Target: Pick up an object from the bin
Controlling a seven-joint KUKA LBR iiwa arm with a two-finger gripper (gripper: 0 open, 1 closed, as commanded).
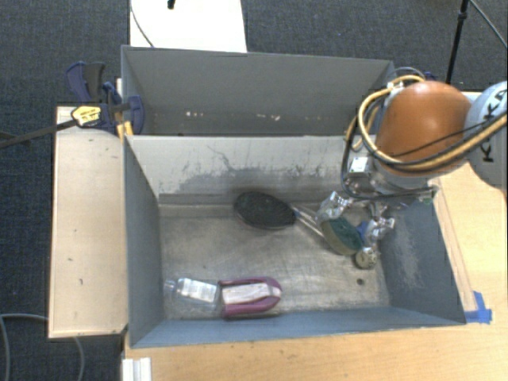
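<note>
My gripper point(352, 232) is low in the right part of the bin, open, with one fingertip point(334, 208) toward the back and the other point(367, 257) toward the front. Between them lies a teal-green rounded piece point(343, 235) on the bin floor. A thin metal handle runs left from this piece to a dark oval head point(263, 210), like a ladle or brush, in the middle of the bin near the back wall. I cannot tell whether the fingers touch the teal piece.
A small bottle point(238, 294) with a purple body and a clear cap end lies on its side near the front wall, left of centre. The arm's orange dome and cables hang over the bin's right rim.
</note>
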